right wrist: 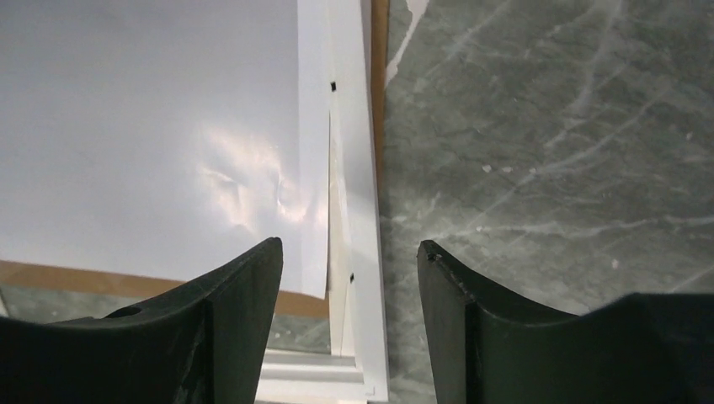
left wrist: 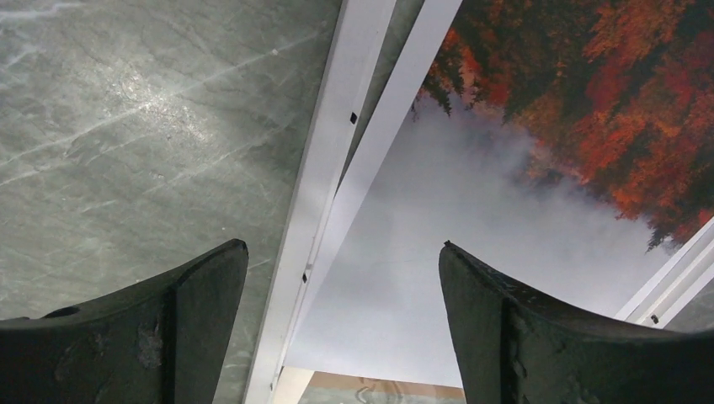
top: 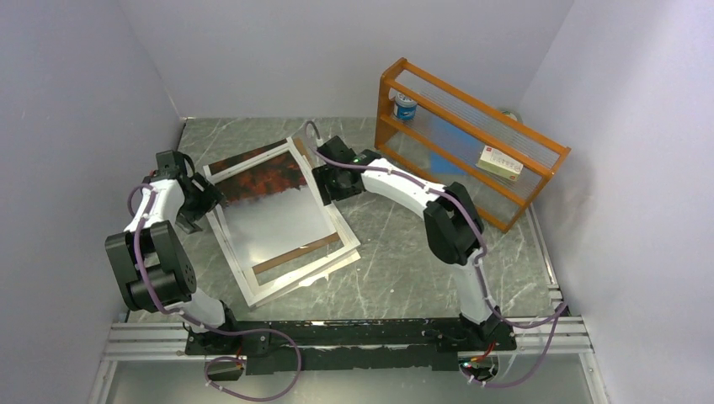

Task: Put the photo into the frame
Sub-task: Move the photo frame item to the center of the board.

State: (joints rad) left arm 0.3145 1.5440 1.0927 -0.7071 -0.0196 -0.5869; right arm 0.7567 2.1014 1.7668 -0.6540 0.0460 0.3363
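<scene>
Grey-green marbled stone makes up the table [top: 404, 252], boxed in by pale lilac walls, and left of centre on it lies the photo [top: 269, 202], flat and face up. Its dark red-orange foliage end points toward the far wall and its misty pale end toward the arms. It rests over the opening of the frame [top: 231, 244], a narrow white border lying askew on the stone. Whether the print sits properly down in the recess I cannot tell. A strip of the brown backing board [top: 296, 252] shows between the print's near edge and the frame's near rail. The left gripper [top: 206, 198] hovers low at the frame's left side. From its own camera the fingers stand wide apart [left wrist: 341, 248], clamped on nothing, with the white rail [left wrist: 328, 168] running up between them and the print [left wrist: 505, 168] to its right. The right gripper [top: 328, 181] is down at the frame's far right side. Its fingers are also parted [right wrist: 349, 244], somewhat less widely and gripping nothing, and straddle the white rail [right wrist: 354, 168] and the print's edge. The pale paper [right wrist: 151, 126] there shows a slight dimple under the glare. Beyond, against the right wall, stands an orange wooden rack [top: 471, 143] holding a small can [top: 406, 107] and a little box [top: 501, 162].
</scene>
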